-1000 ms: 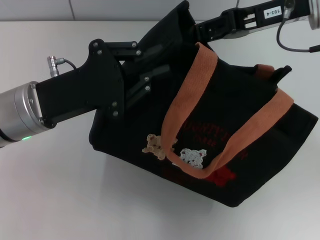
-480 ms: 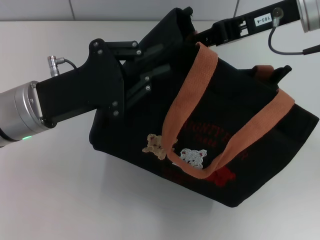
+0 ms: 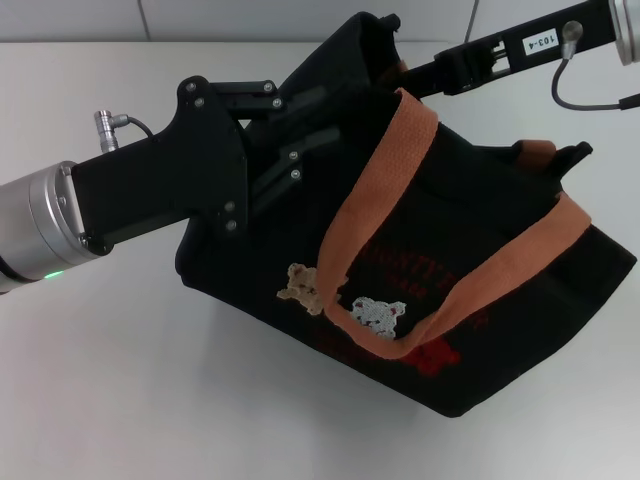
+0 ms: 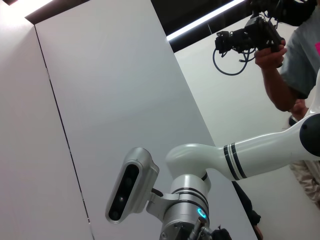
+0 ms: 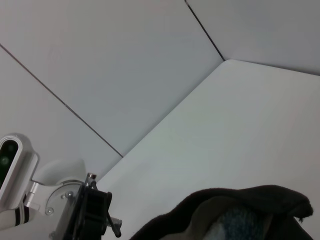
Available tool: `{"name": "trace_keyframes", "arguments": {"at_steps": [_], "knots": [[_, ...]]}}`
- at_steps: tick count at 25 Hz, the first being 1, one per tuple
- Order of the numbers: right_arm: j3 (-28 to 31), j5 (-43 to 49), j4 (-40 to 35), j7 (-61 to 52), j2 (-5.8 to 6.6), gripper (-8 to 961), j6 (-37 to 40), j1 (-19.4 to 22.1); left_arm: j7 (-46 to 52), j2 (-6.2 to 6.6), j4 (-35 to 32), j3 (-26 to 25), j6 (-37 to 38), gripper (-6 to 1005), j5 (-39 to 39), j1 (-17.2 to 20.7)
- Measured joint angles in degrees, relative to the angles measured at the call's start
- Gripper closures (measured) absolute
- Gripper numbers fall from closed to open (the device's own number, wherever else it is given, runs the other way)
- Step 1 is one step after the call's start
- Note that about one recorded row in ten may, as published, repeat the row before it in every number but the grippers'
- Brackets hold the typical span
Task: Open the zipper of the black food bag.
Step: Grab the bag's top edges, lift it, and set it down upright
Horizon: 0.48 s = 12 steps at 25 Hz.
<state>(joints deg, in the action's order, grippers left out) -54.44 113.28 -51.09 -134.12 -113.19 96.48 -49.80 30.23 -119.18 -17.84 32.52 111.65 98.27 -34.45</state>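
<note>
Head view: the black food bag (image 3: pixel 440 290) fills the middle and right of the frame, resting tilted on the white surface (image 3: pixel 120 400), its lower corner toward the lower right. Two orange-brown handle straps (image 3: pixel 375 200) loop over its front; small bear patches (image 3: pixel 300 287) and red print sit on the front panel. The left gripper (image 3: pixel 320 125) comes in from the left edge, its black fingers reaching into the bag's upper left corner; the fabric there hides the tips, so I cannot tell how wide they stand or whether they hold anything. The right gripper (image 3: pixel 400 72) enters from the upper right and meets the raised top corner of the bag at upper centre; its fingertips are lost against the black cloth, so its grip cannot be told either. The zipper cannot be picked out along the dark rim.

Left wrist view: wall panels, a white robot arm (image 4: pixel 260 150) at right, a camera unit (image 4: pixel 131 182) at lower centre, and a person (image 4: pixel 295 55) with a camera rig at the upper right.

Right wrist view: a fold of black bag fabric (image 5: pixel 235 212) at the bottom edge, pale surface and wall behind.
</note>
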Motion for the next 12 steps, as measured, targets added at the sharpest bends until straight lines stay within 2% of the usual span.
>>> {"name": "trace_keyframes", "arguments": {"at_steps": [5, 12], "knots": [[2.5, -1.6, -0.2, 1.1, -0.08, 953, 0.9, 1.1, 0.0, 0.0, 0.0, -0.1, -0.2, 793, 0.0, 0.1], [5.5, -5.3, -0.1, 3.0, 0.54, 954, 3.1, 4.5, -0.1, 0.0, 0.0, 0.3, -0.3, 793, -1.3, 0.5]]}}
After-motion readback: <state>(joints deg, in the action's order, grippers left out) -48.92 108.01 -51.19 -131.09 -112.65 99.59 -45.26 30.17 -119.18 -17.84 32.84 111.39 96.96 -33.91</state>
